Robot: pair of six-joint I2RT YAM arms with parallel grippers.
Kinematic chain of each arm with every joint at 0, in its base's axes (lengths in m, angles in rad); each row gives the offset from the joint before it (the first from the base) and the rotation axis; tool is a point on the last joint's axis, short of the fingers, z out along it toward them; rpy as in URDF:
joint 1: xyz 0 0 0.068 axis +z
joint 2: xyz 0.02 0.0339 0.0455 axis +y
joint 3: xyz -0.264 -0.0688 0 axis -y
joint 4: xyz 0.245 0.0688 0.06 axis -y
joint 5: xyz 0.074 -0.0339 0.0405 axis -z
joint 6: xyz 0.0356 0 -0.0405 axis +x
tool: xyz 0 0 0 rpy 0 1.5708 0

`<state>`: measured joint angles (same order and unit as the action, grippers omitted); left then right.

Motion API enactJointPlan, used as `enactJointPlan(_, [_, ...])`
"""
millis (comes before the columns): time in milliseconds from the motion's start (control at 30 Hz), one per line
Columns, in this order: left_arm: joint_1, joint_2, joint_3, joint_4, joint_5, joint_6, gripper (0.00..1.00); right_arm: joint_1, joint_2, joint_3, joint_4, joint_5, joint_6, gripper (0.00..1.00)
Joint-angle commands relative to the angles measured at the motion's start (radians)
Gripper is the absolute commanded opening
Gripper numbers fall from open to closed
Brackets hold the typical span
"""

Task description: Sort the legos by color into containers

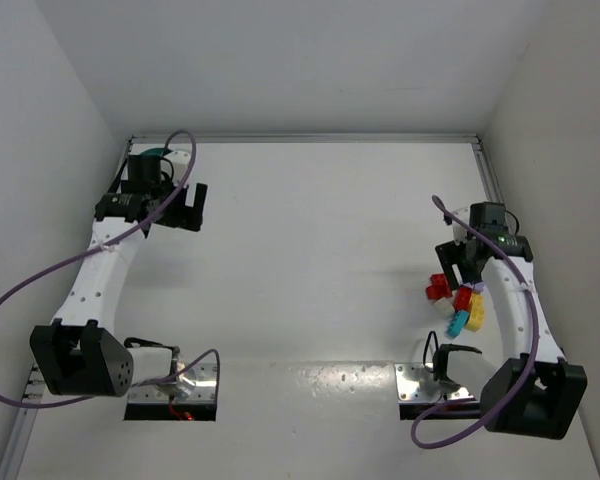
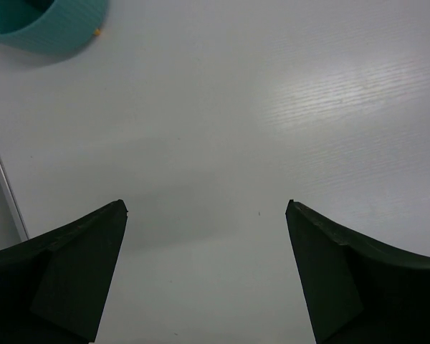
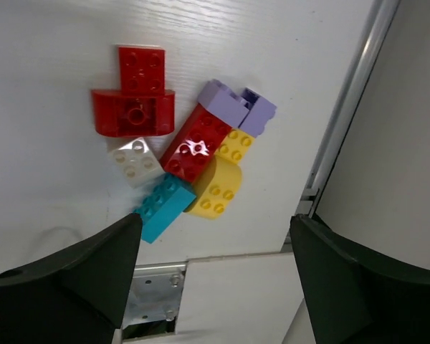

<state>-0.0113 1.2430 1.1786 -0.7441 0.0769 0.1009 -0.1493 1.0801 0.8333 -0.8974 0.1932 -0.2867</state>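
The right gripper (image 3: 216, 218) stands wide open above the tabletop (image 3: 50, 43), with nothing between its fingers. Just ahead of its fingertips the legos (image 3: 233, 147) lie in one tight cluster. A cyan brick (image 3: 163, 206) and a rounded yellow brick (image 3: 216, 188) are nearest the gap. A white brick (image 3: 135, 163) touches the cyan one on the left, and a long red brick (image 3: 192, 142) lies slantwise just beyond them. Purple pieces (image 3: 236, 106) sit farther out to the right. A red arch piece (image 3: 132, 113) and a red square brick (image 3: 141, 68) touching it are farthest out on the left. The left gripper (image 2: 206, 204) is also spread fully and holds nothing. The teal bowl (image 2: 57, 29) sits well ahead of it to its left.
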Motion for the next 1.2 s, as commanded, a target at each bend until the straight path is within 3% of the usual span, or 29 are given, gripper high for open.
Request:
enactJointPlan(0, [0.007, 0.033, 0.088, -0.031, 0.047, 0.0, 1.0, -0.009, -0.02, -0.005, 0.051, 0.074, 0.054, 0.78])
enactJointPlan(333, [0.007, 0.102, 0.181, -0.087, 0.057, -0.009, 1.0, -0.105, 0.111, -0.117, 0.18, 0.036, -0.028, 0.45])
enactJointPlan(800, [-0.003, 0.151, 0.217, -0.106, 0.075, -0.009, 1.0, -0.364, 0.265, -0.132, 0.11, -0.106, -0.198, 0.46])
enactJointPlan(1033, [-0.012, 0.151, 0.227, -0.106, 0.075, -0.009, 1.0, -0.441, 0.377, -0.088, 0.06, -0.19, -0.227, 0.65])
enactJointPlan(1167, [-0.012, 0.161, 0.227, -0.106, 0.075, -0.009, 1.0, -0.46, 0.386, -0.051, 0.014, -0.262, -0.249, 0.67])
